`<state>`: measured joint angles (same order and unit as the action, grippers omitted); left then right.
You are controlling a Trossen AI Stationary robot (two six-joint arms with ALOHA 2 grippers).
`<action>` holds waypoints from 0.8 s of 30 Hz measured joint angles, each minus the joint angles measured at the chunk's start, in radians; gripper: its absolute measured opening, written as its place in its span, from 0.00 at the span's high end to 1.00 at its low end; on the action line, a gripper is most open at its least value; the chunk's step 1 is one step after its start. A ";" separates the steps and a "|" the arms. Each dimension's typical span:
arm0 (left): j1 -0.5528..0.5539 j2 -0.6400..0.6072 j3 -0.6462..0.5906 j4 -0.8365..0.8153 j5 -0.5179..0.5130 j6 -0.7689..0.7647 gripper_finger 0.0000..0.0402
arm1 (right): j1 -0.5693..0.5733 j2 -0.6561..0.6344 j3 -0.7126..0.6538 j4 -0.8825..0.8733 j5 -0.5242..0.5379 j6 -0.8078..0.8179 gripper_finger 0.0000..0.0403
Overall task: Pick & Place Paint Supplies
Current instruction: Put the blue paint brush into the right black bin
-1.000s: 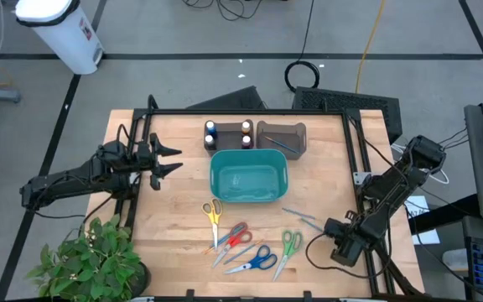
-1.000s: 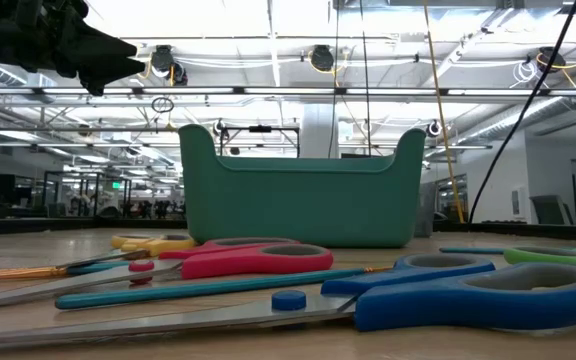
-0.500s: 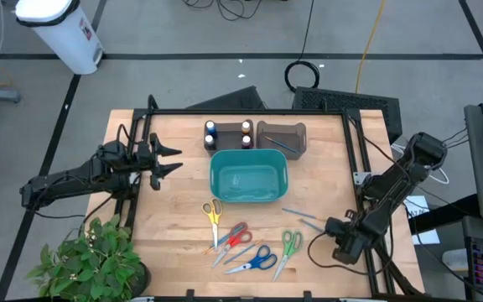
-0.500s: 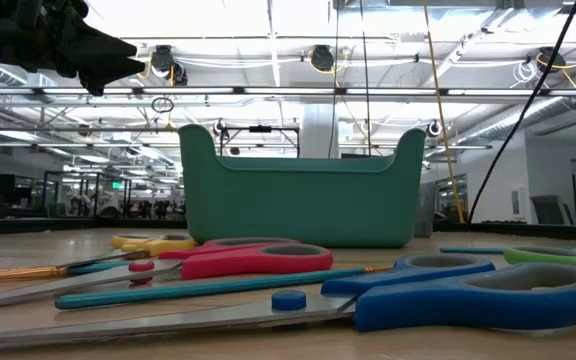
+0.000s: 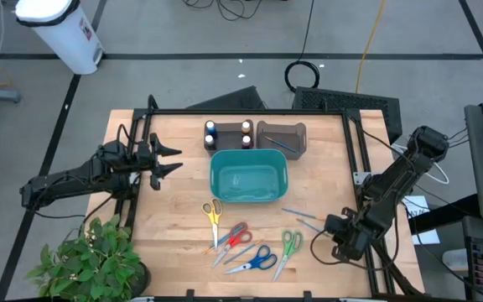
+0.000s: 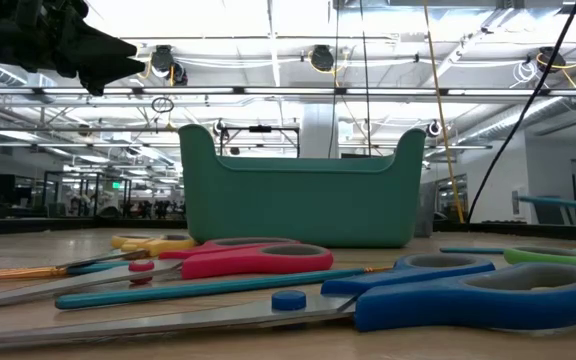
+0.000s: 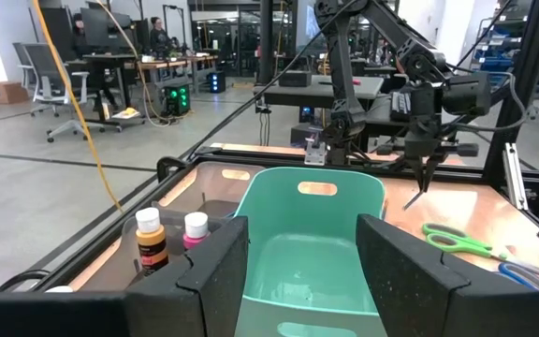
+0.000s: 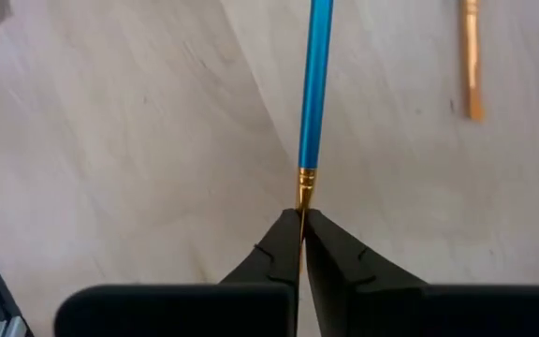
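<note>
Right pincer [image 8: 299, 217] clamped on blue paintbrush [image 8: 314, 84] at its metal collar, over the counter [image 5: 174, 218] near right edge. Pick step; next I carry it to the grey tray that already holds a paintbrush.

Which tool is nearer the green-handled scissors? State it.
Right. The right tool sits just beside the green-handled scissors, shut on a blue paintbrush. The left tool hovers open across the table, beyond the teal bin.
</note>
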<state>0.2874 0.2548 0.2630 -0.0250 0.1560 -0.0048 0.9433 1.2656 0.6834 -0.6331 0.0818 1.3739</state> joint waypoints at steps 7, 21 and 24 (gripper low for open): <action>0.000 0.000 0.000 0.000 0.000 0.000 0.48 | -0.038 0.000 0.001 0.080 0.004 -0.065 1.00; 0.000 0.000 0.000 0.000 0.000 0.000 0.48 | -0.108 -0.001 0.002 0.317 0.144 -0.390 1.00; 0.000 0.000 0.000 0.000 0.000 0.000 0.48 | -0.128 -0.001 0.002 0.370 0.183 -0.495 1.00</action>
<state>0.2874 0.2550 0.2630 -0.0250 0.1562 -0.0048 0.8152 1.2648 0.6853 -0.2629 0.2653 0.8784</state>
